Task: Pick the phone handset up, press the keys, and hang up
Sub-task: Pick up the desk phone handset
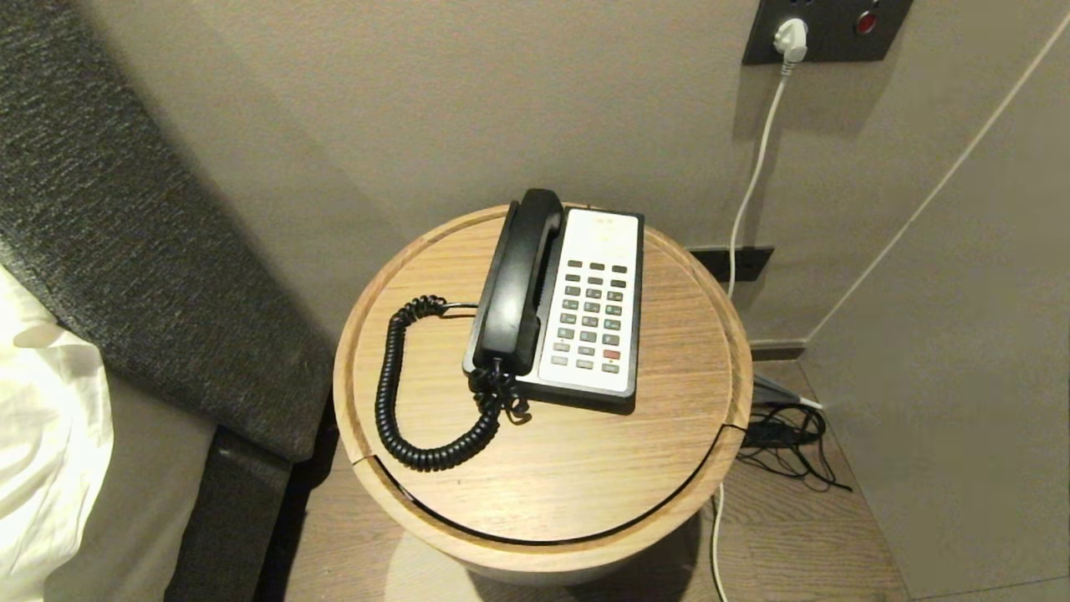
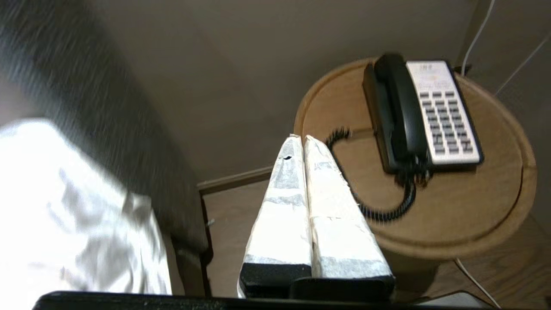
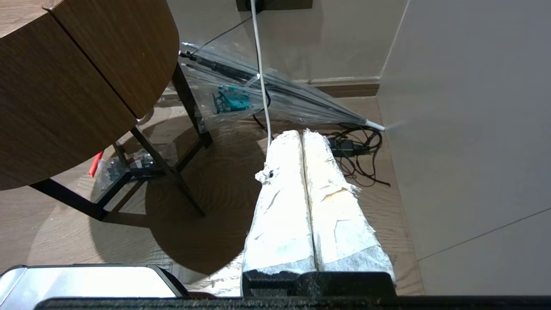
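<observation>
Round wooden table (image 1: 577, 468) beside a dark upholstered headboard (image 1: 125, 226), against a beige wall. Black-and-white phone base (image 1: 589, 305) toward the table's far edge, keypad facing up. Phone handset (image 1: 518, 280) seated in the cradle along the base's left side, coiled cord (image 1: 393, 393) looping out toward the table's left edge and back to the handset's near end. Left gripper (image 2: 301, 140) off the table's left edge, 2 fingers pressed together, empty. Right gripper (image 3: 301, 134) high over the floor beside the table, fingers together, empty.

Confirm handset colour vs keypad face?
The phone handset is glossy black; the keypad face is white with grey keys. Clearest in the head view.
</observation>
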Motion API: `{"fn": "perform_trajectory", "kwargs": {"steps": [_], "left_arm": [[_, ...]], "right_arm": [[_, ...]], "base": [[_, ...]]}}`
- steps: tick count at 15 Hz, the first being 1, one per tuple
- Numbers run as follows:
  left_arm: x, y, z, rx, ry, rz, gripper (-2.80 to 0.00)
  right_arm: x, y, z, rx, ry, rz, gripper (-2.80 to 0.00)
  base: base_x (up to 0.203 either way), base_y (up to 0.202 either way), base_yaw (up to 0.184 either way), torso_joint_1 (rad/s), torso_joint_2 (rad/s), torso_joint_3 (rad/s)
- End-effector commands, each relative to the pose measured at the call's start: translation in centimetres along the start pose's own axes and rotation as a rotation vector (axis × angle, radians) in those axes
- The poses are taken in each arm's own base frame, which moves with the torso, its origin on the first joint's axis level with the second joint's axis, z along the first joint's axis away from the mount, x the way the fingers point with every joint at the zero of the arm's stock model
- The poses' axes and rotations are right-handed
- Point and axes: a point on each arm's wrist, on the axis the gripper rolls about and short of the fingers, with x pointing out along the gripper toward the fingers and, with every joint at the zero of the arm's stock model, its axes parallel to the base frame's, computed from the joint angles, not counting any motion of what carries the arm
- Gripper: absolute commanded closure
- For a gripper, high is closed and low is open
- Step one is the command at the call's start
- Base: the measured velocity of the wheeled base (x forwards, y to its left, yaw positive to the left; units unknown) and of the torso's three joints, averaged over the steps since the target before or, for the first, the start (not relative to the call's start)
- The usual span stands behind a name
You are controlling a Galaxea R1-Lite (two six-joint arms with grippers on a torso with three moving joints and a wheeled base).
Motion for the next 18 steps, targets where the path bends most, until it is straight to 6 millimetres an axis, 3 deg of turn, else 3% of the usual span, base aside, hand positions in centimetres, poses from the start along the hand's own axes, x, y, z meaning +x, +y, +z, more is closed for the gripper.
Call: {"fn": "perform_trajectory", "kwargs": {"steps": [1,3,5,8,10,14,18], "left_arm": [[9.4,1.9,2.8,-0.018,0.109,-0.125,0.00],[12.8,0.5,2.8,-0.014,0.154,-0.288,0.00],[16.6,-0.3,1.9,-0.024,0.234,-0.337,0.00],[20.6,-1.7,1.4,-0.033,0.282,-0.401,0.00],[21.6,-2.4,0.5,-0.028,0.340,-0.418,0.00],[21.0,-5.3,0.1,0.021,0.436,-0.531,0.00],[20.9,-7.6,-1.2,0.251,0.504,-0.589,0.00]], "right_arm": [[0.0,0.0,0.0,-0.001,0.001,0.001,0.00],[0.0,0.0,0.0,-0.001,0.001,0.001,0.00],[0.0,0.0,0.0,-0.001,0.001,0.001,0.00],[0.0,0.0,0.0,-0.001,0.001,0.001,0.00],[0.0,0.0,0.0,-0.001,0.001,0.001,0.00],[0.0,0.0,0.0,-0.001,0.001,0.001,0.00],[0.0,0.0,0.0,-0.001,0.001,0.001,0.00]], "base": [[0.000,0.000,0.000,0.000,0.00,0.000],[0.000,0.000,0.000,0.000,0.00,0.000],[0.000,0.000,0.000,0.000,0.00,0.000],[0.000,0.000,0.000,0.000,0.00,0.000],[0.000,0.000,0.000,0.000,0.00,0.000],[0.000,0.000,0.000,0.000,0.00,0.000],[0.000,0.000,0.000,0.000,0.00,0.000]]}}
